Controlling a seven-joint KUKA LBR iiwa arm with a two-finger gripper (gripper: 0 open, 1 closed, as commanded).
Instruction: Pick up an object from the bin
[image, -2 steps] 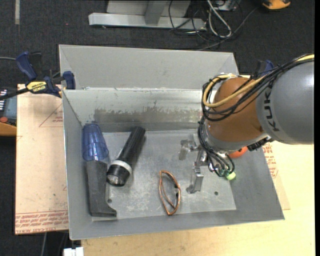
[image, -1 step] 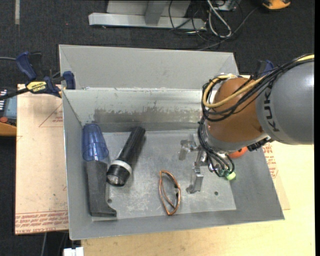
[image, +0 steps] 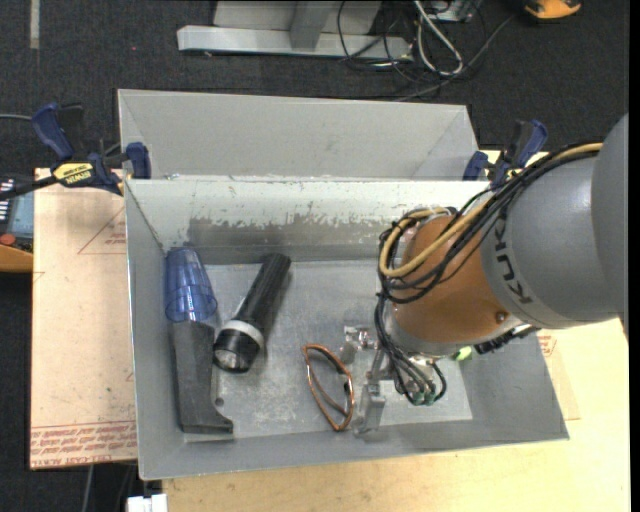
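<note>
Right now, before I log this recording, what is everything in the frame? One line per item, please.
blue see-through plastic piece: one, blue, by the bin's left wall
angled flat piece: one, dark grey, front left, just below the blue piece
flashlight: one, black, left of centre, tilted, lens end toward the front
wire loop: one, brown, front centre, beside the gripper
bin: one, grey metal
arm: one, grey with orange wrist cover and cables, from the right
gripper: one, metal, low at front centre
</note>
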